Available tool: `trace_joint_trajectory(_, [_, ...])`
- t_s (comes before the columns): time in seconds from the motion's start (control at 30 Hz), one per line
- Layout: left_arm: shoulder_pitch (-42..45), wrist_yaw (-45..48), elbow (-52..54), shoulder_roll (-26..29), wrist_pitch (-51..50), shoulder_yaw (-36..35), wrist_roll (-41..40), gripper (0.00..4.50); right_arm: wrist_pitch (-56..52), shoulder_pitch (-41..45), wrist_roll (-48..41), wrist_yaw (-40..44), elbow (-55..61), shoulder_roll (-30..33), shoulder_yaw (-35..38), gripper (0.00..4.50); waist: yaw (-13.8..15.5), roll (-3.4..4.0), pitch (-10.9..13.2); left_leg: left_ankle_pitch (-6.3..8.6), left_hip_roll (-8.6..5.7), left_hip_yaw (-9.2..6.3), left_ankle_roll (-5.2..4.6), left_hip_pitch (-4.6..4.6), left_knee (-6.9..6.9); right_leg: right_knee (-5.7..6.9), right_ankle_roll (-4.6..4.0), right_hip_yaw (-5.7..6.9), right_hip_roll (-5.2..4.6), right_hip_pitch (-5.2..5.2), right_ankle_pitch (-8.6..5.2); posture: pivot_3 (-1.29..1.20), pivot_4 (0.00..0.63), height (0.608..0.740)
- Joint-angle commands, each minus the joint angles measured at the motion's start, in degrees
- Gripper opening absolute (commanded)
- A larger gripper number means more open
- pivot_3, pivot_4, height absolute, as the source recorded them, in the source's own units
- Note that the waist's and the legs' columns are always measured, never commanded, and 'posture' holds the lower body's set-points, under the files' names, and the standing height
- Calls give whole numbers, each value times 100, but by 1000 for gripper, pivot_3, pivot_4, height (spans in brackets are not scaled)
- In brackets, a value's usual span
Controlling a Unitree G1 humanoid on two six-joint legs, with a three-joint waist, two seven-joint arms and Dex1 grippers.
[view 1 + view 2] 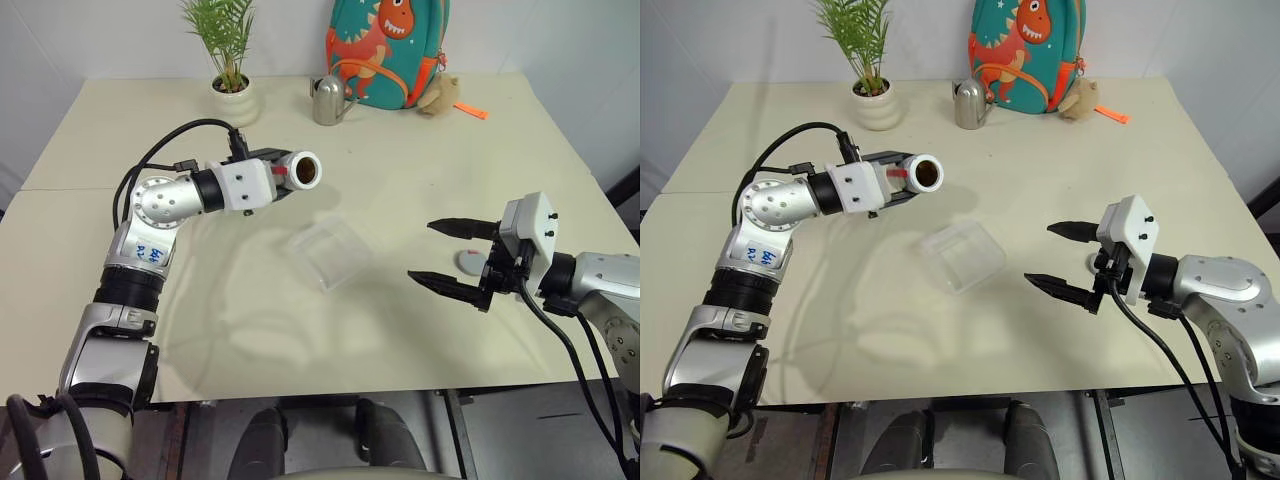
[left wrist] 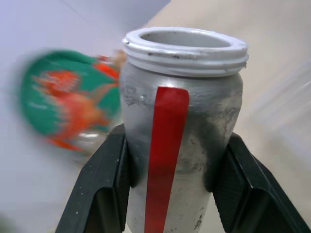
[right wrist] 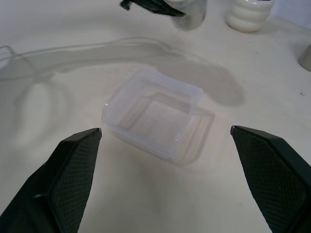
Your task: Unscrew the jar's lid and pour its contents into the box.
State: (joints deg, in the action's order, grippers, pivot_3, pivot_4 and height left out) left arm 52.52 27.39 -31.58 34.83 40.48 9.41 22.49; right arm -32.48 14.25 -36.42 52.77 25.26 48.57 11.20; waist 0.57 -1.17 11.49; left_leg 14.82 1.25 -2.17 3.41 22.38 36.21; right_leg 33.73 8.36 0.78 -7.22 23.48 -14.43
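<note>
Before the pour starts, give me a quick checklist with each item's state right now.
1. Lid off the jar: ok, the mouth is open.
2. Left claw gripping the jar: ok, fingers clamp both sides.
3. Jar tipped toward the box: ok, it lies about level, mouth facing the box side.
4. Mouth above the box: not ok, it looks short of the box.
5. Right claw clear of the box: ok, open, off to the side.
6. Contents inside the jar: cannot tell.
</note>
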Motion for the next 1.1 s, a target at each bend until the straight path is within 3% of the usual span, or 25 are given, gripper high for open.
trace_joint_trajectory(0.03, [441, -2450, -80, 345, 856, 387, 2046, 1856, 118, 14, 9, -64, 64, -81, 49, 4480, 30, 0, 0, 0, 0, 1, 0, 0, -1, -3, 2, -1, 0, 0, 2, 0, 150, 740])
trace_joint_trajectory(0.1, [663, -4101, 3, 568, 755, 979, 3496, 1856, 128, 26, 37, -98, 52, -135, 0, 4480, 85, -2, 0, 0, 0, 6, 1, 1, -3, 0, 5, -2, 0, 0, 3, 0, 150, 740])
trace_joint_trajectory(0.23, [1092, -6454, -232, 724, 175, 2036, 5274, 1856, 138, 74, 84, -147, 33, -259, -87, 4480, 120, -4, -1, 1, -2, 13, 0, 3, -5, 4, 13, -7, -1, -1, 8, 0, 150, 740])
trace_joint_trajectory(0.43, [1724, -8634, -770, 619, -858, 3145, 6632, 1856, 154, 51, 135, -247, 56, -439, -158, 4480, 110, -7, 0, 2, -6, 13, -1, 14, -8, -1, 19, -7, -2, 7, 10, 0, 150, 740])
trace_joint_trajectory(0.63, [1969, -9261, -1205, 467, -1083, 3784, 6904, 1856, 204, 0, 191, -303, 59, -575, -198, 4480, 91, -7, 0, 2, -6, 14, -2, 13, -9, 0, 20, -7, -2, 8, 9, 0, 150, 740])
trace_joint_trajectory(0.9, [2050, -9303, -1588, 459, -1327, 3999, 6760, 1856, 260, -58, 223, -320, 48, -633, -156, 4480, 92, -8, 0, 2, -6, 15, -1, 13, -5, 6, 19, -8, -2, 11, 9, 0, 150, 740])
trace_joint_trajectory(1.03, [2001, -8799, -1807, 491, -608, 3623, 5880, 1856, 285, -92, 238, -325, 55, -656, -165, 4480, 93, -8, 0, 1, -6, 15, 0, 14, -6, 5, 19, -8, -3, 11, 9, 0, 150, 740])
trace_joint_trajectory(1.1, [1893, -7945, -2022, 544, 245, 3185, 4812, 1856, 296, -116, 237, -324, 62, -668, -166, 4480, 92, -8, 0, 1, -6, 15, 1, 14, -6, 4, 19, -8, -3, 11, 9, 0, 150, 740])
